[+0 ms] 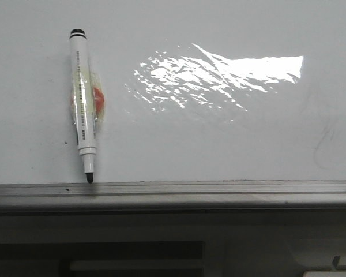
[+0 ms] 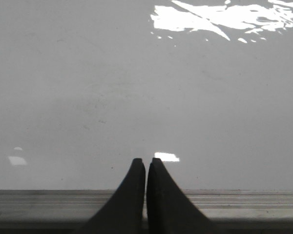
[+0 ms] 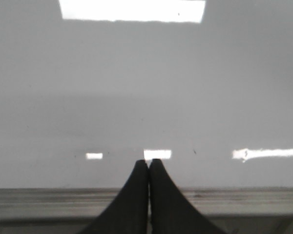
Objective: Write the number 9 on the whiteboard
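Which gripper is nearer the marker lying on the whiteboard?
Probably left: the marker lies on the whiteboard's left side. Both the left gripper and right gripper sit shut at the near rail; neither wrist view shows it.

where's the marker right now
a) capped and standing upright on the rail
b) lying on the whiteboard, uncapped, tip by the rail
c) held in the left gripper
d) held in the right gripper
b: the marker lies flat on the whiteboard with its bare black tip at the metal rail, while the left gripper and right gripper both show closed fingers with nothing between them.
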`<action>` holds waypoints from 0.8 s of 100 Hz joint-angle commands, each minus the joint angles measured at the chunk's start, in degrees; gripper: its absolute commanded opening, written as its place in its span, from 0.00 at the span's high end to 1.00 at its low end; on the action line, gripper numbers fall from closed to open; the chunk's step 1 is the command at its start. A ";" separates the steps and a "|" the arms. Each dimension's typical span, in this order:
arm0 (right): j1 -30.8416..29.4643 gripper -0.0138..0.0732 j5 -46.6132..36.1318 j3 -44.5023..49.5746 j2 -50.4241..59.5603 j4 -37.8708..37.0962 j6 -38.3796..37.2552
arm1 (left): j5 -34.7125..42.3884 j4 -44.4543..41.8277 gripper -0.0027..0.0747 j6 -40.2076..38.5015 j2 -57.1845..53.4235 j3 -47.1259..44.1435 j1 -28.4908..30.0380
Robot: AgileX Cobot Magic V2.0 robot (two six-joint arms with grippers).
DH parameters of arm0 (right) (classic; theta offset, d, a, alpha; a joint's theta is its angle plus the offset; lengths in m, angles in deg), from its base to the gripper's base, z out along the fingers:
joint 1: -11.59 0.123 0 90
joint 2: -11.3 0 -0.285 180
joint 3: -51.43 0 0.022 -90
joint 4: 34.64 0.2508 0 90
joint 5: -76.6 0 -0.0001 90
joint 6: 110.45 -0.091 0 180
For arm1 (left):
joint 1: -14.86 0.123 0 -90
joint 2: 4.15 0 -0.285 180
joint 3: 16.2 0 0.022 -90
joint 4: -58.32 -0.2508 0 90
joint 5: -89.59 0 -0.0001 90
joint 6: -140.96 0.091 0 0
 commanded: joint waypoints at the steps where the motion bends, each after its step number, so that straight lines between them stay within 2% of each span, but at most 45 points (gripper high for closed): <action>1: -0.16 0.92 -7.98 1.59 0.88 -0.91 0.29 | 6.31 0.72 0.99 0.14 -1.58 -1.04 0.15; 23: -0.16 0.92 -11.36 1.59 0.88 0.50 0.28 | 11.47 1.08 0.99 0.14 -1.58 -1.04 0.15; 43: -0.16 0.92 -22.32 1.59 0.88 0.50 0.28 | 15.08 0.58 0.99 0.14 -1.58 -1.04 0.15; 55: -0.16 0.92 -21.78 1.05 0.88 0.50 -0.47 | 19.29 1.05 0.99 0.14 -1.58 -1.04 0.15; 66: -0.06 0.92 -14.60 -1.87 0.88 0.59 -5.17 | 20.50 1.05 0.99 0.14 -1.58 -0.04 0.15; 80: 1.70 0.92 -9.78 -5.81 -0.96 0.73 -5.36 | 13.66 1.05 0.99 0.14 -0.12 3.89 0.15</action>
